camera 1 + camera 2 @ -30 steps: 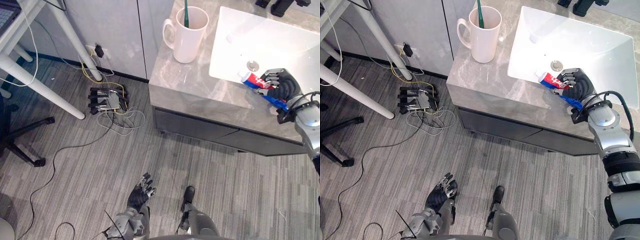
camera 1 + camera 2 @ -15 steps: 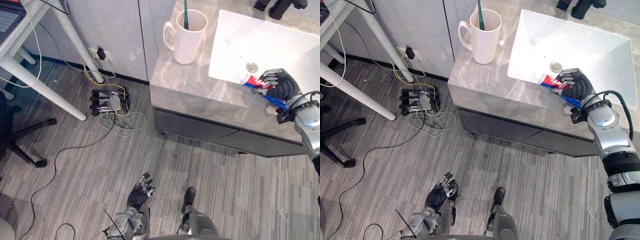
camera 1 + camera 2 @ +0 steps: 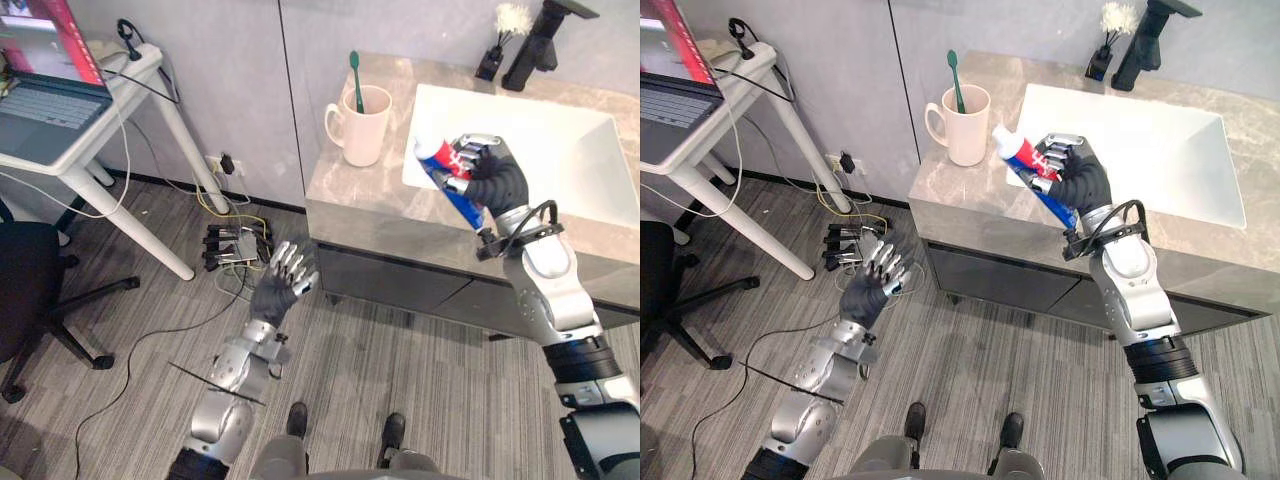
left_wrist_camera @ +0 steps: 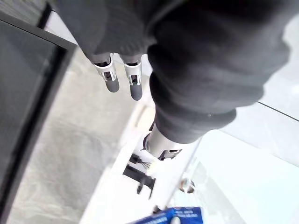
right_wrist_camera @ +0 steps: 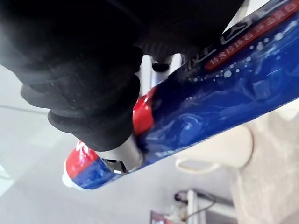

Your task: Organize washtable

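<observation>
My right hand (image 3: 492, 182) is shut on a red, white and blue toothpaste tube (image 3: 443, 166), holding it in the air over the left rim of the white sink (image 3: 560, 130), cap end toward the mug. The tube (image 5: 219, 88) lies across the palm in the right wrist view. A cream mug (image 3: 362, 128) with a green toothbrush (image 3: 355, 78) stands on the grey marble counter (image 3: 350, 185) left of the sink. My left hand (image 3: 281, 286) is held open left of the dark cabinet front, fingers (image 4: 111, 80) straight, holding nothing.
A black faucet (image 3: 540, 38) and a small dark vase with white flowers (image 3: 494, 52) stand at the counter's back. A white desk (image 3: 110, 110) with a laptop (image 3: 45, 95), a black office chair (image 3: 30, 300) and a power strip with cables (image 3: 232, 243) lie to the left.
The camera has pulled back. My right hand has lifted the toothpaste off the sink's front rim and carried it left toward the mug. My left hand has risen from near the floor.
</observation>
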